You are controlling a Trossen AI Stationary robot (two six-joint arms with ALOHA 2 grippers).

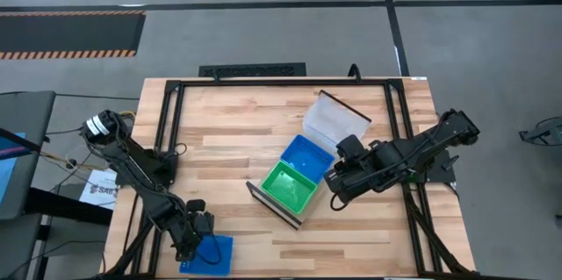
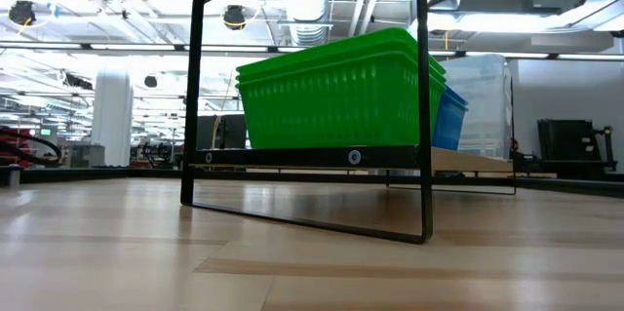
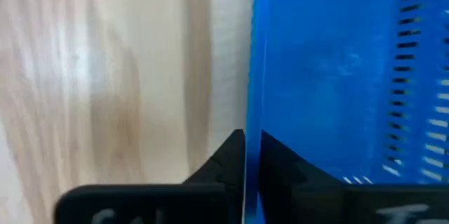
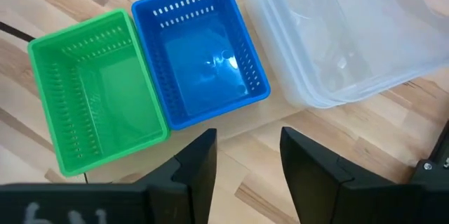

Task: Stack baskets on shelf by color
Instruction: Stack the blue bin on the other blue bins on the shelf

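On the shelf [image 1: 274, 205] in the middle of the table stand a green basket stack [image 1: 291, 185], a blue basket [image 1: 306, 157] and clear baskets [image 1: 335, 120] in a row. They also show in the low view: the green basket stack [image 2: 336, 87], the blue basket [image 2: 448, 116] and the clear baskets [image 2: 483, 106]. Another blue basket [image 1: 211, 255] lies at the table's near left edge. My left gripper [image 1: 197, 238] is shut on its wall. My right gripper [image 4: 249, 155] is open and empty, to the right of the shelf's green and blue baskets [image 4: 200, 55]. My left gripper [image 3: 251, 155] holds the blue basket's side wall at its rim [image 3: 251, 97], one finger outside [image 3: 228, 157] and one inside [image 3: 284, 164] the basket. The fingers come from above, on the basket's left side. I cannot tell whether the basket is lifted off the table.
A black metal frame [image 1: 167, 131] runs along the tabletop's sides and far edge. Bare wood lies between the shelf and the blue basket at the near left. Papers [image 1: 98, 188] and a screen [image 1: 13, 153] sit off the table's left.
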